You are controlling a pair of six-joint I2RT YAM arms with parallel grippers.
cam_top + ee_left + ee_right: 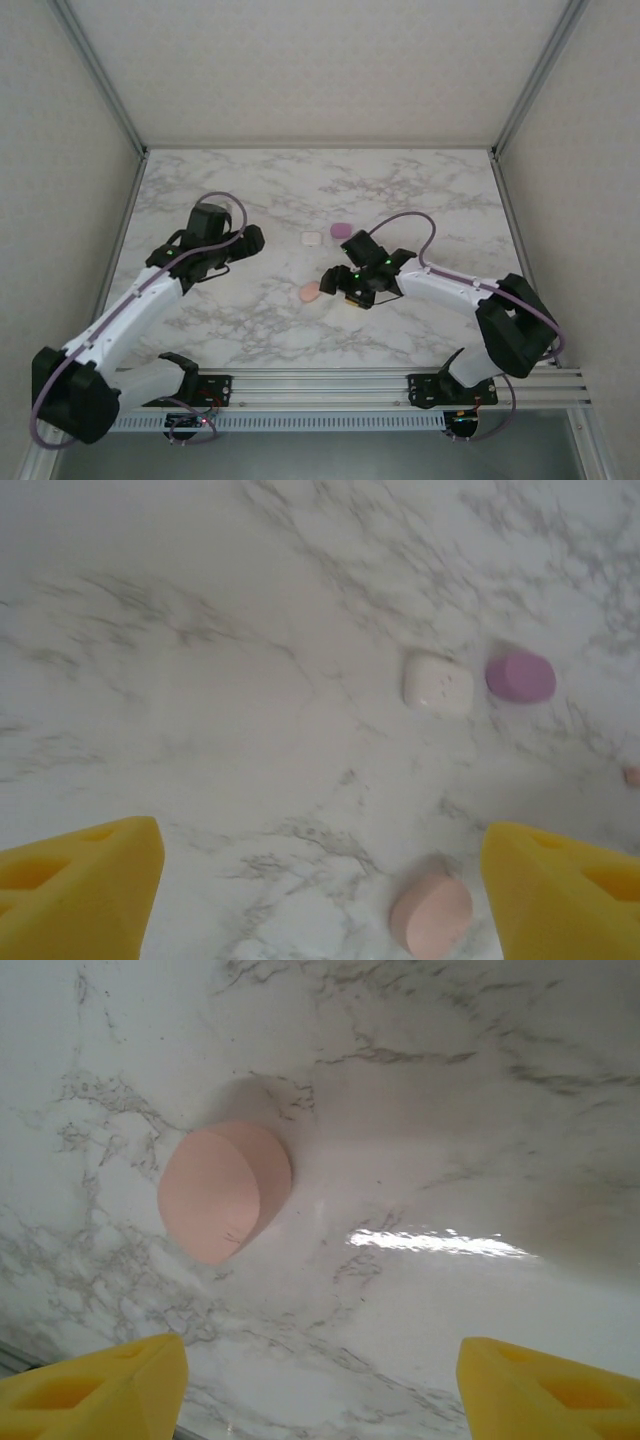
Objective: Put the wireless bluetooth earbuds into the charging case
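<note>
Earbud, I guess: a tiny peach speck, middle of the counter. My left end effector and right end effector gape wide, empty. Peach case lies just ahead of the right; I'd centre it before closing.

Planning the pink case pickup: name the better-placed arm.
Likely right. The right pincer, open, hangs close by the pink case, which looms large in its wrist view. The left pincer, also open, stands farther off.
</note>
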